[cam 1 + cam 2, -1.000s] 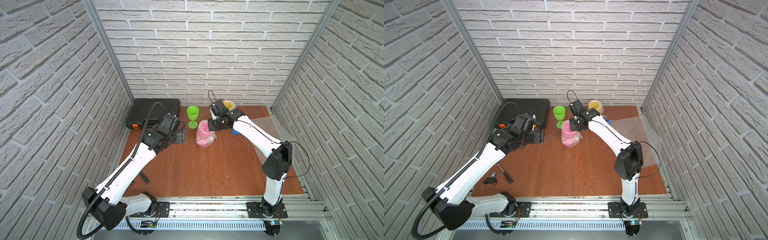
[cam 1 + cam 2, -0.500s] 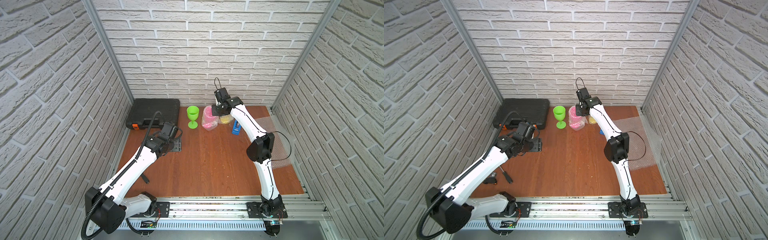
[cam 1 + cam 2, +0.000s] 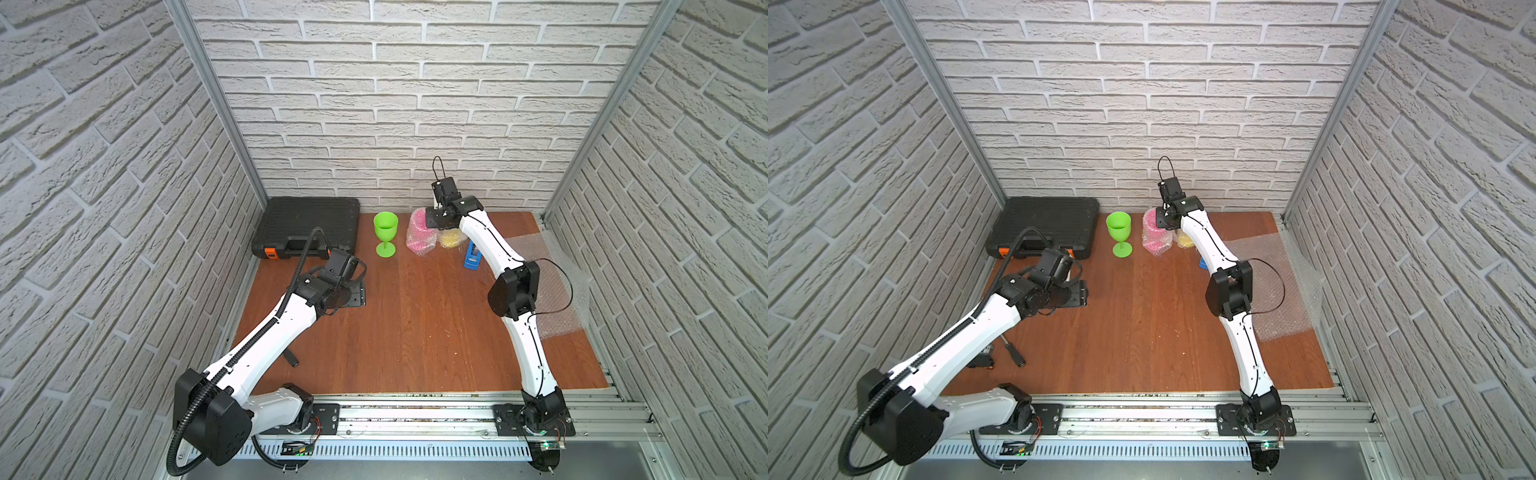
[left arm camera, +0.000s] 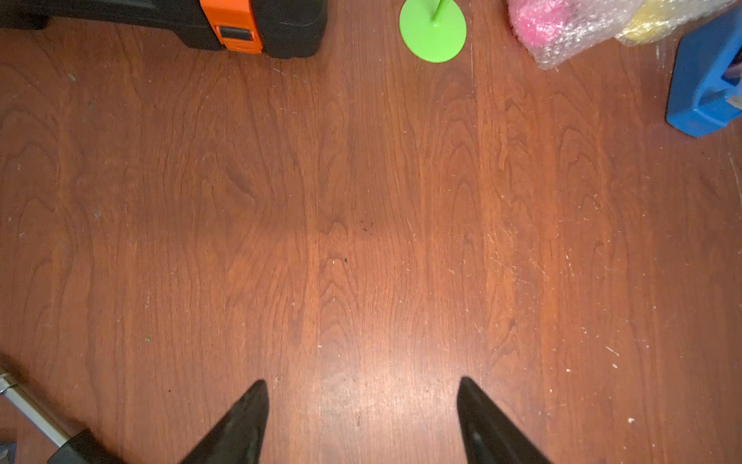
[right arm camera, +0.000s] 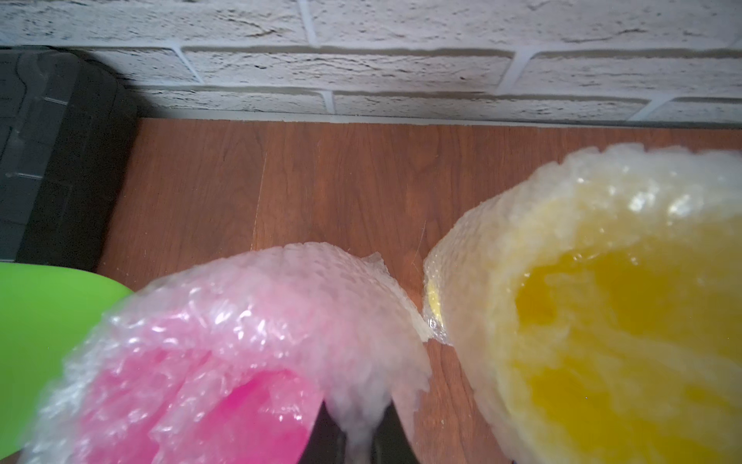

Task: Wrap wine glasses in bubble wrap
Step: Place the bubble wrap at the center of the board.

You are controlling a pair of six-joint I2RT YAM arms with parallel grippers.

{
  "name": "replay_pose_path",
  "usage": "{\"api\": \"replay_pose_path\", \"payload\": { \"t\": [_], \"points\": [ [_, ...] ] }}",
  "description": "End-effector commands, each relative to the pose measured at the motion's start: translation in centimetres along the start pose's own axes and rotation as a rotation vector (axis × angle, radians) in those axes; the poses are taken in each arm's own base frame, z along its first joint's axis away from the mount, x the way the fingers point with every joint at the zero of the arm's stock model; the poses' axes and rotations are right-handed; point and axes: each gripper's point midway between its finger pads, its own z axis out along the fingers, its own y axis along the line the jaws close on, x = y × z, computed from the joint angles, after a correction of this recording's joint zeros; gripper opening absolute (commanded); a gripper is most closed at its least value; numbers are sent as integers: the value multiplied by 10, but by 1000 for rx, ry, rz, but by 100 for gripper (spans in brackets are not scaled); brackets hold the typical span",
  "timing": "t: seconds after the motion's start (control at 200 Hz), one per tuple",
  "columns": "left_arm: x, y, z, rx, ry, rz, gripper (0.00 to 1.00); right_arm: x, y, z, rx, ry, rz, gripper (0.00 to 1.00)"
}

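1. Only the right wrist view shows the grip. The right tool [image 5: 356, 424] has its 2 fingers drawn close, pinching a fold at the rim of the bubble wrap [image 5: 261, 305]. That wrap surrounds the pink goblet [image 5: 249, 405] and is open at the top.
2. Just beside it stands the yellow goblet [image 5: 626, 321], likewise wrapped. The bare rim of the green goblet [image 5: 36, 321] is cut off at the frame edge.
3. In both top views this tool sits over the pink goblet's mouth at the back of the desk [image 4: 361, 201]. Its fingers are hidden under the wrist there.
4. The left wrist view shows the left tool [image 4: 361, 381] spread wide above bare desk, with nothing between the fingers. Only the green goblet's foot and lower stem appear there.
5. In both top views the green goblet [image 3: 385, 232] stands upright and unwrapped between the black case [image 3: 307, 226] and the pink goblet.
6. A flat sheet [image 3: 552, 291] of wrap lies at the desk's right edge, partly behind the right arm [image 3: 498, 245].
7. The blue tape dispenser [image 3: 471, 257] is plain in a top view. From a slightly different angle it is mostly hidden by that arm [image 3: 1202, 262].
8. The screwdriver [image 3: 1013, 353] shows its shaft and handle in a top view.
9. Near it lies a small black-and-orange item [image 3: 982, 362], too small to name.
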Motion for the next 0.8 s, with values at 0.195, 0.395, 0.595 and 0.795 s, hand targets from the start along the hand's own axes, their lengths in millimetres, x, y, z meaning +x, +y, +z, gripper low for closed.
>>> {"api": "replay_pose_path", "payload": {
  "t": [0.195, 0.395, 0.595, 0.795],
  "points": [
    [-3, 4, -8, -4, -30, -20, 74, -58, 2, -50, -6, -207, 7, 30],
    [-5, 8, -14, -18, -45, -4, 74, -79, 3, -85, -26, -284, 20, 31],
    [-15, 17, -22, -56, -72, 48, 74, -75, -12, -111, 11, -257, -15, 30],
    [-36, 31, -25, -143, -128, 108, 75, -39, -63, -122, 60, -152, 4, 31]
  ]
}}
